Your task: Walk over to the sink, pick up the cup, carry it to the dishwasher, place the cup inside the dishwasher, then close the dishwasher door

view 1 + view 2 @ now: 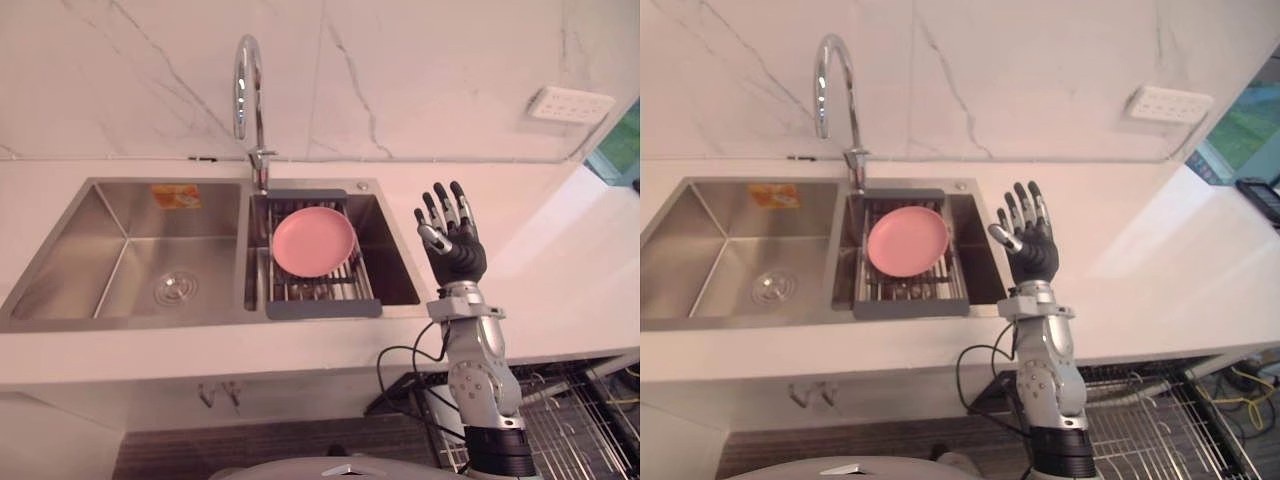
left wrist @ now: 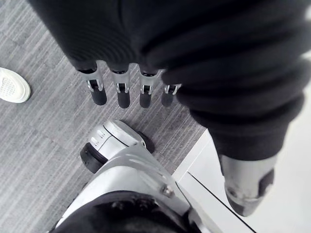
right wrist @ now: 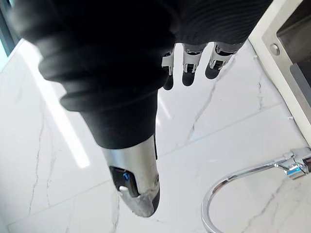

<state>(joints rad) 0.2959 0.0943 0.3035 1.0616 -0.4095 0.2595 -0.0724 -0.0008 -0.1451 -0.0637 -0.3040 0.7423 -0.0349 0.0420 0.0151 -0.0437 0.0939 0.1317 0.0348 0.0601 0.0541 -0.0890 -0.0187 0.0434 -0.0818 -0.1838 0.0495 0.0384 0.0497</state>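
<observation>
Right robot hand [image 1: 455, 245]: I am holding it raised over the bench [image 1: 560, 290], just beside the right rim of the sink [image 1: 100, 260], fingers straight and spread, carrying nothing. Left robot hand [image 2: 120, 92]: I am letting it hang toward the floor [image 2: 43, 145], fingers straight, holding nothing. Cup: I cannot tell where it is; the one dish lying in the sink is a pink plate [image 1: 313, 241], resting on the drainer [image 1: 323, 308] across the right basin. Relation: the plate is lying to the left of my right robot hand and below it, near, apart; being round, it is offering no long axis. Nearer hand: the right, by far. The coming reach is, I judge, calling for a move leftward and down.
</observation>
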